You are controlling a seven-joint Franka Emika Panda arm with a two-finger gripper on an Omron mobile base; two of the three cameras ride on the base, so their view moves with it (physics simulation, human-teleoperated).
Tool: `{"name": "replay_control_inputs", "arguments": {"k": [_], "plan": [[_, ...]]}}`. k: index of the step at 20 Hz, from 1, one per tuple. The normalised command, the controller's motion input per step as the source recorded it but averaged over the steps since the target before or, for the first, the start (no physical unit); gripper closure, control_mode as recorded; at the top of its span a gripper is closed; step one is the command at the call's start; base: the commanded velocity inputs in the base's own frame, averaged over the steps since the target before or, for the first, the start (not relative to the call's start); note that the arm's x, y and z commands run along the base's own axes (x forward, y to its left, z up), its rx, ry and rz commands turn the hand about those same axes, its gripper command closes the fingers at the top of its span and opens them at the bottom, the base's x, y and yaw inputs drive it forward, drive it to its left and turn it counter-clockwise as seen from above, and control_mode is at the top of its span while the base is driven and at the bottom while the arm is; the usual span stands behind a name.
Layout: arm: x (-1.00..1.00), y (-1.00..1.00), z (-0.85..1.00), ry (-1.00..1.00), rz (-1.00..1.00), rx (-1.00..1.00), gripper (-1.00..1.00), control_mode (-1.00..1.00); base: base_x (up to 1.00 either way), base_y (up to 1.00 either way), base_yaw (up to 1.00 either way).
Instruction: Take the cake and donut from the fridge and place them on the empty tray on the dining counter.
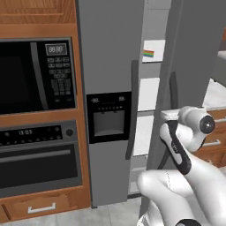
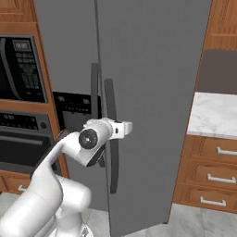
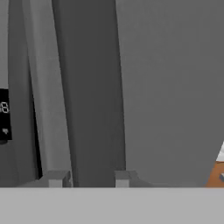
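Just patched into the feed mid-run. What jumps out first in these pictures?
The tall grey fridge dominates, its right door swung partly open so white shelves and the rainbow-striped cake show through the gap in the left base view. The white arm reaches to that door's dark vertical handle, with the gripper fingertips either side of it in the hand view. Left of the fridge, a black microwave sits in wood cabinetry.

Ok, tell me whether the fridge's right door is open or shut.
Partly open. In the left base view the right door stands swung out, showing white shelves and the cake inside.
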Motion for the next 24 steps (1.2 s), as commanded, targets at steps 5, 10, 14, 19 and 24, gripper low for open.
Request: {"name": "replay_control_inputs", "arguments": {"k": [5,10,14,19,24], "plan": [[-0.58,-0.87,0.06,0.21,-0.01,0.02,1.0,-1.0,0.0,0.0,0.0],[-0.61,-0.92,0.01,0.18,0.0,0.01,1.0,-1.0,0.0,0.0,0.0],[-0.67,-0.95,0.0,0.12,0.0,0.02,1.0,-1.0,0.0,0.0,0.0],[-0.65,-0.87,0.0,-0.04,0.0,0.0,1.0,-1.0,0.0,0.0,0.0],[-0.44,-0.4,0.09,-0.1,0.0,0.0,-1.0,-1.0,0.0,0.0,0.0]]}}
